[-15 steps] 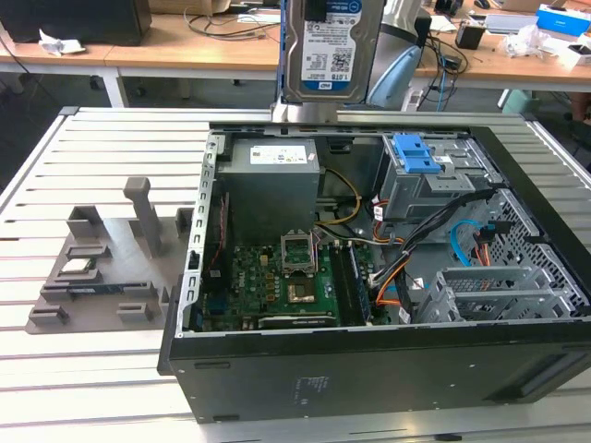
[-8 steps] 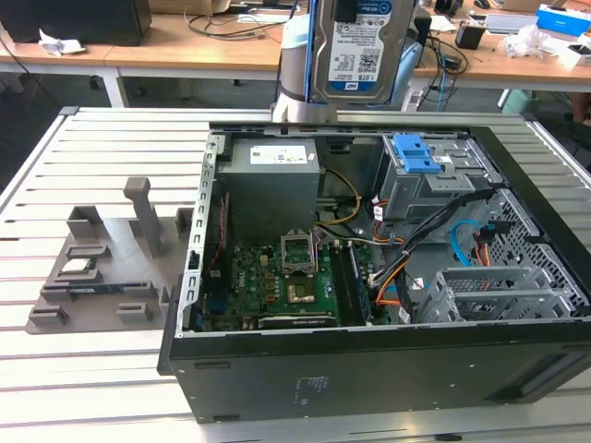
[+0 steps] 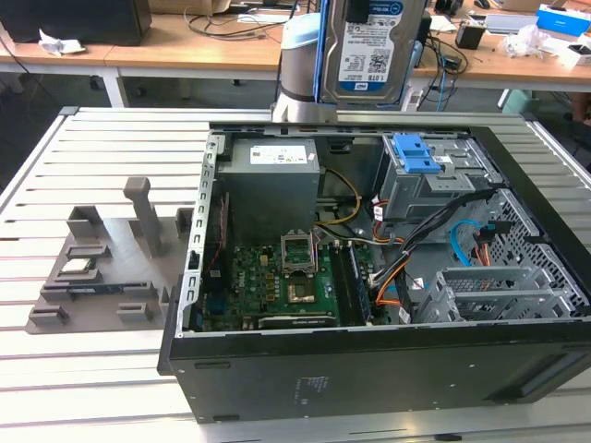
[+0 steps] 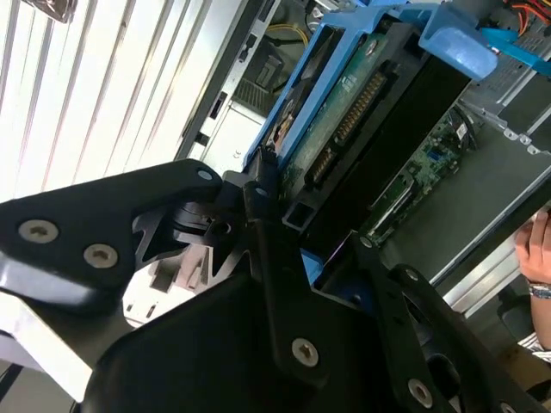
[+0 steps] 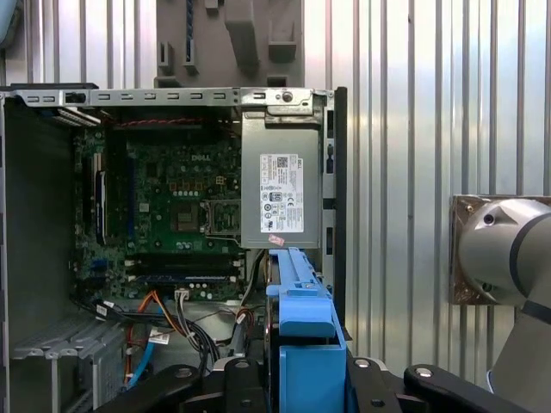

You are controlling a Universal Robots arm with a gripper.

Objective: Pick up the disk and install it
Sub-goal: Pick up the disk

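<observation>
Your jaws are clenched on the disk (image 3: 373, 48). In the second wrist view a black finger (image 4: 271, 258) presses on each side of its blue frame. The disk hangs in the air, upright, with its labelled face turned to the exterior camera and nothing touching it but the jaws.

Below the jaws, the open computer case (image 3: 369, 378) lies on its side on the slatted metal counter (image 3: 92, 360). Inside it, beneath the jaws and well apart from the disk, you can see the drive cage with its blue latch (image 3: 417, 159), the grey power supply (image 5: 280, 194) and the green motherboard (image 3: 286, 277).

Off to one side, far from the jaws, a grey fixture (image 3: 138, 231) stands on the counter with a small square chip (image 3: 76, 268) resting on it. A person's hand (image 4: 535, 249) shows beyond the case rim.
</observation>
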